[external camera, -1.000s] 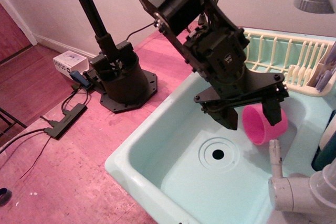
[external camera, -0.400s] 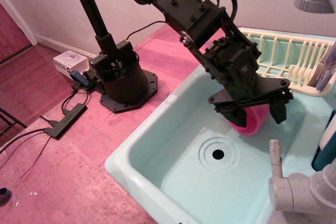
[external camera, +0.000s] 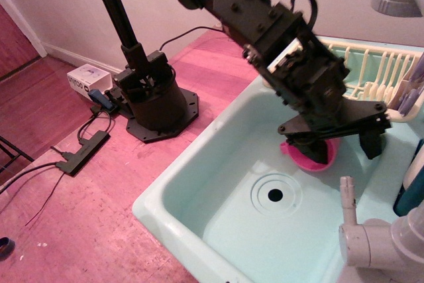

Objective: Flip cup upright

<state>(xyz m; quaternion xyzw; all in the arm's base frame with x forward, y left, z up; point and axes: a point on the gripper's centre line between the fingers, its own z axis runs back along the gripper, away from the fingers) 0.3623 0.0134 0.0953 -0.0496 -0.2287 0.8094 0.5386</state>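
The pink cup is in the light green sink, against the far right part of the basin, mostly hidden by my gripper. Only its lower left side and part of its rim show, so I cannot tell whether it lies on its side or stands tilted. My gripper is lowered over it with the jaws wide apart. The left finger is at or inside the cup's mouth, and the right finger stands clear to the cup's right.
The sink's drain is in front of the cup. A grey faucet stands at the front right. A cream dish rack is behind the sink. The arm's base stands on the pink counter to the left.
My gripper has moved right and down over the cup, still open. The cup now sits further left, more covered by the fingers.
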